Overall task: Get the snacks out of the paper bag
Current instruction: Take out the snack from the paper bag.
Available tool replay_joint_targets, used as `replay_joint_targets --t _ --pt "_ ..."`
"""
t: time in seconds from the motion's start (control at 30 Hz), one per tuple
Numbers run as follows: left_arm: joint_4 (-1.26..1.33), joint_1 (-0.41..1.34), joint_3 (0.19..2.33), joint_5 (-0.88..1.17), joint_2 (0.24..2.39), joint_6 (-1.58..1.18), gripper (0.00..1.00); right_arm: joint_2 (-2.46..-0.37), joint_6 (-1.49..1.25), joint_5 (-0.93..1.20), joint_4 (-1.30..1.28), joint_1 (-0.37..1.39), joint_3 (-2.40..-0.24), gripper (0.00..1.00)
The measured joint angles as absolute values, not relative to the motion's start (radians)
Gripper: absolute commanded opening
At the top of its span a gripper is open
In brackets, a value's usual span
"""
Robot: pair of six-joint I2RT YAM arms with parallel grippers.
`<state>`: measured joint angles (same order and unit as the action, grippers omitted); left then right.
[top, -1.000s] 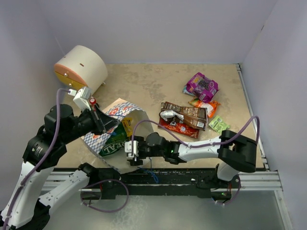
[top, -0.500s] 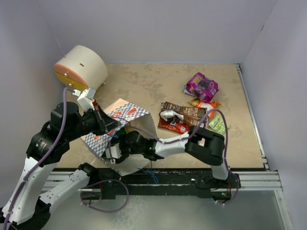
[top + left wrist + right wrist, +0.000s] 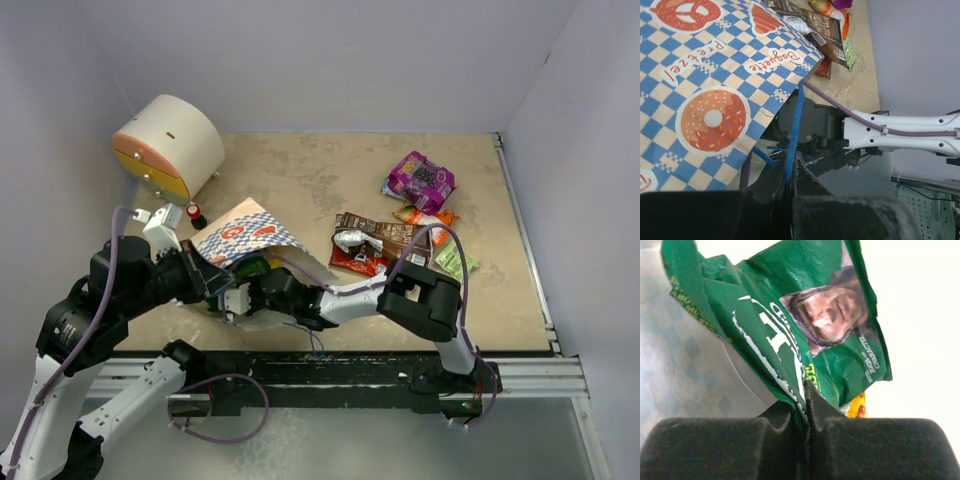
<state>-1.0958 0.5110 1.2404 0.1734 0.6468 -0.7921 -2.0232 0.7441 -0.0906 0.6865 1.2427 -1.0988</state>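
The paper bag (image 3: 245, 238) lies on its side at the near left, its chequered band (image 3: 715, 85) facing up. My left gripper (image 3: 788, 175) is shut on the bag's thin blue cord handle (image 3: 794, 125) and holds the mouth open. My right gripper (image 3: 804, 405) is inside the bag, shut on the lower edge of a large green snack bag (image 3: 790, 325). A yellow packet (image 3: 857, 407) shows behind it. From above, the right gripper (image 3: 235, 298) is half hidden at the bag's mouth. Out on the table lie a purple pouch (image 3: 422, 177), an orange packet (image 3: 428, 218), a brown packet (image 3: 385, 240), a red one (image 3: 362, 265) and a light-green one (image 3: 456, 260).
A big cream cylinder (image 3: 170, 145) with an orange end lies at the back left. A tiny red-and-black object (image 3: 196, 215) stands just behind the bag. Walls close in the table at the back and on both sides.
My right gripper has reached deeper into the bag and shut on the green bag. My left arm has drawn back to the left with the handle, tipping the bag flatter.
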Motion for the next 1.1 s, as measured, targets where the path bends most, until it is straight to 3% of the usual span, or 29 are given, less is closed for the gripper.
replay_joint_targets --t 0.07,0.7,1.1 --pt "-1.111 0.511 1.228 0.162 0.637 -0.793 0.0 -2.016 0.731 -0.119 0.702 1.227 -1.092 0.0" --pt "-1.002 0.52 1.171 0.194 0.59 -0.865 0.0 -1.738 0.524 -0.156 0.592 1.238 -1.002 0.0" --pt "-1.029 0.516 1.163 0.118 0.635 -0.845 0.0 -1.183 0.294 0.097 0.505 1.261 -0.807 0.0"
